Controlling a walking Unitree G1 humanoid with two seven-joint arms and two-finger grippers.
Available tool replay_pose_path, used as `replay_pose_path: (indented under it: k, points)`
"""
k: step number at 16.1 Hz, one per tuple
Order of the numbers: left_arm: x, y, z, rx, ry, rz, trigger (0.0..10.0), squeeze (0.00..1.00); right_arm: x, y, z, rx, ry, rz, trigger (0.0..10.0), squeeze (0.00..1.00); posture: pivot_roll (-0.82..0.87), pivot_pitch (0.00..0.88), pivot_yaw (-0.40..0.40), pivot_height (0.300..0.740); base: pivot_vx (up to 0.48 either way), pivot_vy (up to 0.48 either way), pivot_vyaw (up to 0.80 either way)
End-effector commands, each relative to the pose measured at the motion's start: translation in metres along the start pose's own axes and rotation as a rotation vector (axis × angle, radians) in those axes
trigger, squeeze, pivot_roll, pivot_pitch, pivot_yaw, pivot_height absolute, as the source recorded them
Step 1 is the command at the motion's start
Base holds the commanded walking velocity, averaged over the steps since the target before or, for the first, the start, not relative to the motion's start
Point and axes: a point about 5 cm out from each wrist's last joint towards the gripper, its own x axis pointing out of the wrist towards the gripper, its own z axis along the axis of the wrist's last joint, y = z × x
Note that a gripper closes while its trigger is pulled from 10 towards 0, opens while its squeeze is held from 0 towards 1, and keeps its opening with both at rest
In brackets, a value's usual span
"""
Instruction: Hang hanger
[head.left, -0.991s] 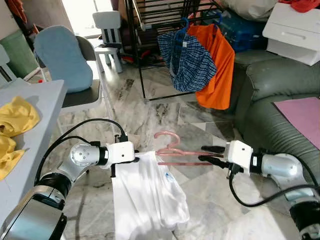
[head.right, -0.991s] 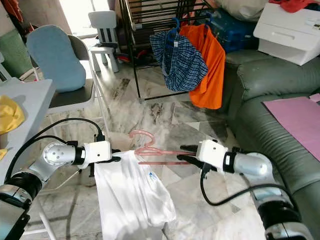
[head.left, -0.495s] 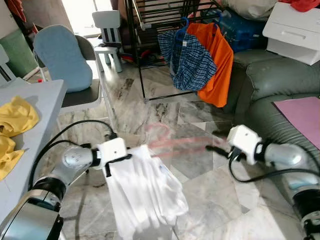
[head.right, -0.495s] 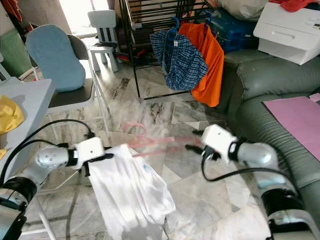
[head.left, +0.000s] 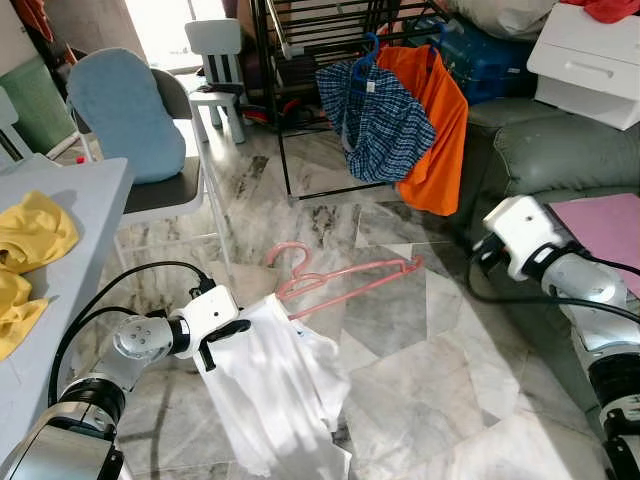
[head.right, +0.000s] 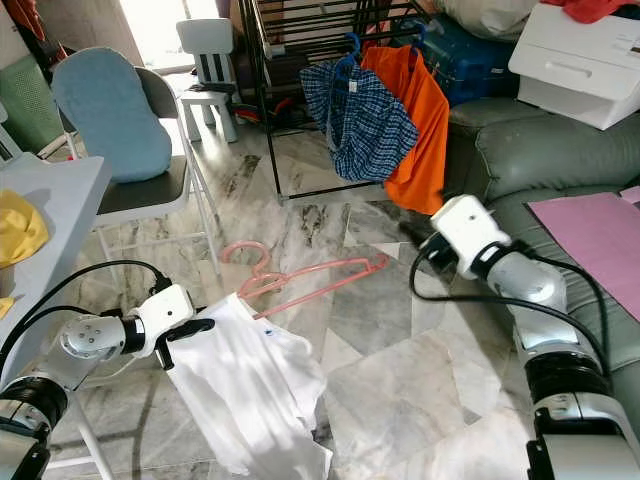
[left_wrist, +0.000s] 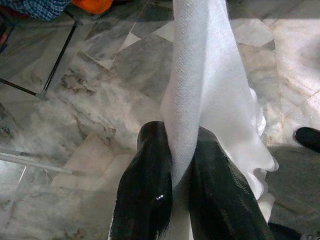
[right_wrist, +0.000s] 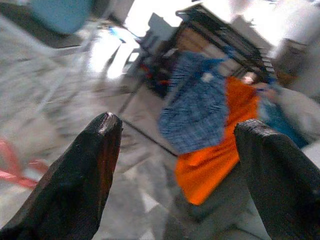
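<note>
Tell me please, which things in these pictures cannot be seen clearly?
- Pink hanger: its left end lies under the white garment, head views.
- Right gripper: the right wrist view is blurred by motion.
- Left gripper: its fingertips hide part of the cloth, left wrist view.

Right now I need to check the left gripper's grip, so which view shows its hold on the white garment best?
The left wrist view: both black fingers pinch a fold of the white garment between them. The eye views show the left gripper from the side, cloth draping below beside the pink hanger, but the contact is small.
</note>
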Motion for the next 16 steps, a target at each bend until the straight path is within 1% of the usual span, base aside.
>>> replay_pose_path:
  k: [1,2,3,4,5,6,7,8,9,10,11,12,13,14,15,16]
  points:
    - [-0.004,0.007,0.001,-0.012,-0.009,0.051,0.0,0.00,0.002,-0.011,0.006,0.007,-0.022,-0.094,10.0,1.00,-0.21,0.000,0.088,0.740,0.000,0.000,0.00]
    - [-0.003,0.012,0.004,-0.022,-0.031,0.105,0.0,0.00,0.000,-0.016,0.001,0.078,-0.013,-0.217,10.0,1.00,-0.21,0.000,0.089,0.740,0.000,0.000,0.00]
    - [-0.003,0.017,0.009,-0.052,-0.064,0.157,0.0,0.00,-0.001,-0.016,-0.004,0.131,0.007,-0.283,10.0,1.00,-0.21,0.000,0.088,0.740,0.000,0.000,0.00]
    - [-0.002,0.022,0.015,-0.086,-0.105,0.191,0.0,0.00,-0.002,-0.012,-0.011,0.218,0.027,-0.324,10.0,0.78,-0.21,0.000,0.090,0.740,0.000,0.000,0.00]
    - [0.000,0.026,0.023,-0.115,-0.155,0.208,0.0,0.00,-0.004,-0.007,-0.019,0.288,0.058,-0.374,10.0,0.00,-0.21,0.000,0.090,0.740,0.000,0.000,0.00]
    - [0.003,0.030,0.035,-0.137,-0.225,0.207,0.0,0.00,-0.005,0.002,-0.032,0.371,0.127,-0.430,10.0,0.00,-0.20,0.000,0.090,0.740,0.000,0.000,0.00]
    - [0.006,0.031,0.046,-0.133,-0.279,0.196,0.0,0.00,-0.004,0.013,-0.038,0.457,0.150,-0.452,10.0,0.00,-0.20,0.000,0.090,0.740,0.000,0.000,0.00]
    - [0.007,0.032,0.052,-0.124,-0.307,0.191,0.0,0.00,-0.002,0.021,-0.039,0.489,0.157,-0.445,10.0,0.00,-0.20,0.000,0.090,0.740,0.000,0.000,0.00]
    - [0.009,0.032,0.059,-0.116,-0.337,0.183,0.0,0.00,0.000,0.030,-0.041,0.542,0.162,-0.437,10.0,0.42,-0.20,0.000,0.090,0.740,0.000,0.000,0.00]
    - [0.010,0.030,0.063,-0.100,-0.357,0.162,0.0,0.00,0.003,0.041,-0.041,0.569,0.154,-0.374,10.0,1.00,-0.20,0.000,0.090,0.740,0.000,0.000,0.00]
    - [0.012,0.026,0.073,-0.078,-0.407,0.108,0.0,0.00,0.008,0.056,-0.041,0.609,0.172,-0.304,10.0,1.00,-0.19,0.000,0.087,0.740,0.000,0.000,0.00]
    - [0.011,0.020,0.082,-0.054,-0.450,0.030,0.0,0.00,0.014,0.069,-0.037,0.610,0.178,-0.261,10.0,1.00,-0.19,0.000,0.088,0.740,0.000,0.000,0.00]
    - [0.010,0.018,0.086,-0.030,-0.456,0.009,0.0,0.00,0.018,0.077,-0.035,0.652,0.177,-0.219,10.0,1.00,-0.19,0.000,0.088,0.740,0.000,0.000,0.00]
    - [0.009,0.018,0.090,0.007,-0.461,-0.003,0.0,0.00,0.023,0.089,-0.029,0.696,0.167,-0.123,10.0,0.25,-0.18,0.000,0.088,0.740,0.000,0.000,0.00]
    - [0.008,0.018,0.095,0.032,-0.467,-0.014,0.0,0.00,0.026,0.101,-0.024,0.702,0.157,-0.025,10.0,0.00,-0.18,0.000,0.088,0.740,0.000,0.000,0.00]
    - [0.006,0.018,0.104,0.063,-0.486,-0.042,0.0,0.00,0.029,0.117,-0.020,0.703,0.154,0.074,10.0,0.00,-0.18,0.000,0.089,0.740,0.000,0.000,0.00]
